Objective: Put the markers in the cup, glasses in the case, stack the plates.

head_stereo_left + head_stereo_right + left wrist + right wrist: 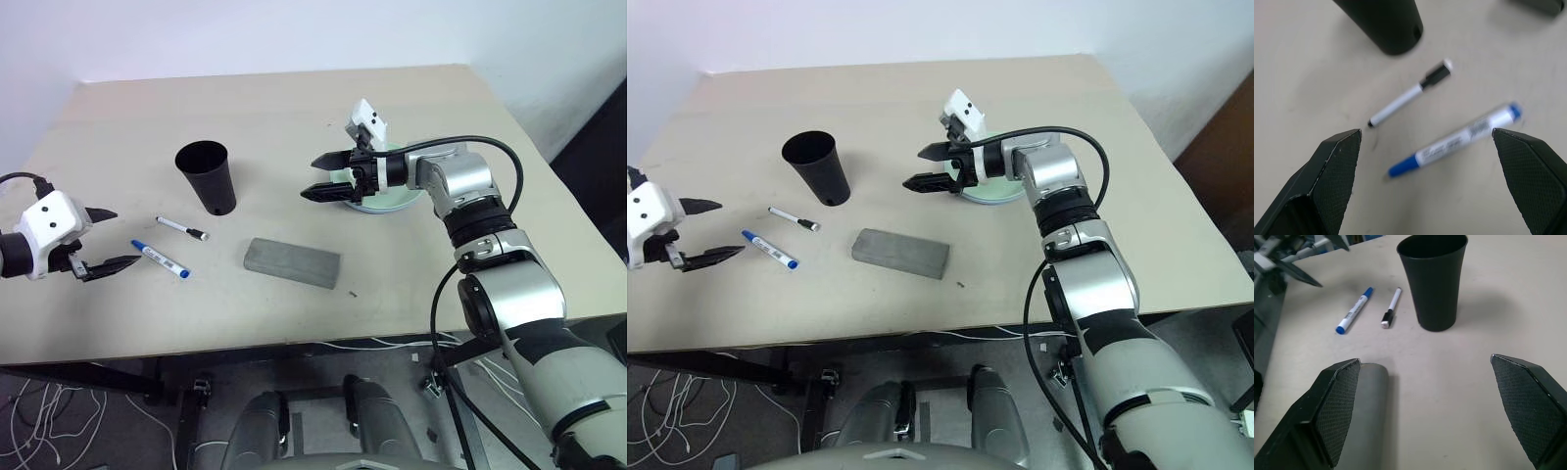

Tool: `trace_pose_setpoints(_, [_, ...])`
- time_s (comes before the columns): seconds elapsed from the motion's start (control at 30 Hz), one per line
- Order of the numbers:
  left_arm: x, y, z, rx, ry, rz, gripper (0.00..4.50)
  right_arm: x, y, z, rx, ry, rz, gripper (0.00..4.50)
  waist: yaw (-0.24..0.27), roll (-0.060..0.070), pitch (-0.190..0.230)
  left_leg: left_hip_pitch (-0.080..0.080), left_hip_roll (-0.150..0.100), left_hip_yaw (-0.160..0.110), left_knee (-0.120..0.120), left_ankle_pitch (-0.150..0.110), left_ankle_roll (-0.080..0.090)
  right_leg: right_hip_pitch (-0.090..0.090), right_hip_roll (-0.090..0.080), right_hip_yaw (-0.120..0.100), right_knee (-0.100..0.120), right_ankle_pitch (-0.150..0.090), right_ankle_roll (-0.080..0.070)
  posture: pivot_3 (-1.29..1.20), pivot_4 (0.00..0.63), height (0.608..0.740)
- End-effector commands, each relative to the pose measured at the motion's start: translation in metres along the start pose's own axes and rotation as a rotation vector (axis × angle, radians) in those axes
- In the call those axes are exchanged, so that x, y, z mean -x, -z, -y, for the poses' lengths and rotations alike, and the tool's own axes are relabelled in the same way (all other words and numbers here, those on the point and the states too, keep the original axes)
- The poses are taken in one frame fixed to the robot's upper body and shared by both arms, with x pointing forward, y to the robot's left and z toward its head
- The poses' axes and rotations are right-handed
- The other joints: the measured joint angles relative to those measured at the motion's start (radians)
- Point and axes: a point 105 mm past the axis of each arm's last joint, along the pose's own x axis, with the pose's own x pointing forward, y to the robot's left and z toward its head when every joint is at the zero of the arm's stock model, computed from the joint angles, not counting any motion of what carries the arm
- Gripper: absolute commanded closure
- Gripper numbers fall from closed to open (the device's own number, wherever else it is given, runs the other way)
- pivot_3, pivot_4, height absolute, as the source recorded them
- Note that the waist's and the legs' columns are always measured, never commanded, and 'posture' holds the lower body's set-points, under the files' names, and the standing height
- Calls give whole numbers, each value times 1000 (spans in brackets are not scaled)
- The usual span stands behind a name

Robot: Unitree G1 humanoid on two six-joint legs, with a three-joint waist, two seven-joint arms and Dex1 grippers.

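Note:
The black cup (206,176) stands upright at the left of the table. In front of it lie the two markers, the black-capped one (183,228) and the blue-capped one (160,258), side by side and apart. My left gripper (122,238) is open just left of them, fingers pointing at them, holding nothing. The grey case (292,262) lies closed at mid-table. My right gripper (310,178) hovers open and empty, pointing left toward the cup. A pale mint plate (397,202) lies under its wrist, partly hidden. The glasses are out of view.
The beige table (294,108) has bare surface at the back and to the right of the plate. Its front edge runs just below the case. Cables hang below the table's front edge.

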Motion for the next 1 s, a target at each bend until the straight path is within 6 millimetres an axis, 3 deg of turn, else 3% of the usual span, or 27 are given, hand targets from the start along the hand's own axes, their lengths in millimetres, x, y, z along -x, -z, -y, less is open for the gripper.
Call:
trace_pose_setpoints(0.03, [-3, 3, -7, -74, 69, -42, 0, 4, -20, -6, 49, -24, 45, 22, 1, 0, 0, -1, 0, 0, 0, 0, 0, 0, 0, 0, 0, 0, 0, 0, 150, 733])
trace_pose_setpoints(0.17, [-16, 4, -10, -144, 161, -93, 0, 6, -18, -7, 47, -15, 38, 22, 2, 0, 0, -1, -2, 0, 2, 0, 0, 0, 1, -2, 2, 2, 4, 0, 150, 733])
trace_pose_setpoints(0.37, [-25, 6, 0, -243, 339, -145, 0, 10, -13, -5, 38, 13, 30, 22, 0, -1, 0, -2, -2, 0, 3, 0, 0, 0, 2, -1, 2, 2, 4, 0, 150, 733])
trace_pose_setpoints(0.6, [-39, 15, 6, -408, 400, -230, 0, 13, -10, -4, 38, 36, 21, 22, 1, -1, 0, -3, -2, 0, 5, 0, 1, 0, 1, -1, 3, 2, 5, 0, 150, 733])
trace_pose_setpoints(0.93, [-64, 15, 19, -372, 425, -175, 0, 12, -4, 0, 54, 73, 0, 22, 14, -1, 0, -2, -2, -1, 6, 0, 1, 1, 1, -1, 4, 2, 5, 0, 150, 733])
trace_pose_setpoints(1.0, [-63, 16, 19, -365, 435, -184, 397, 12, -4, 0, 59, 73, -2, 0, 24, -1, 0, -2, -2, -1, 7, 0, 1, 1, 1, -1, 4, 2, 5, 0, 150, 733])
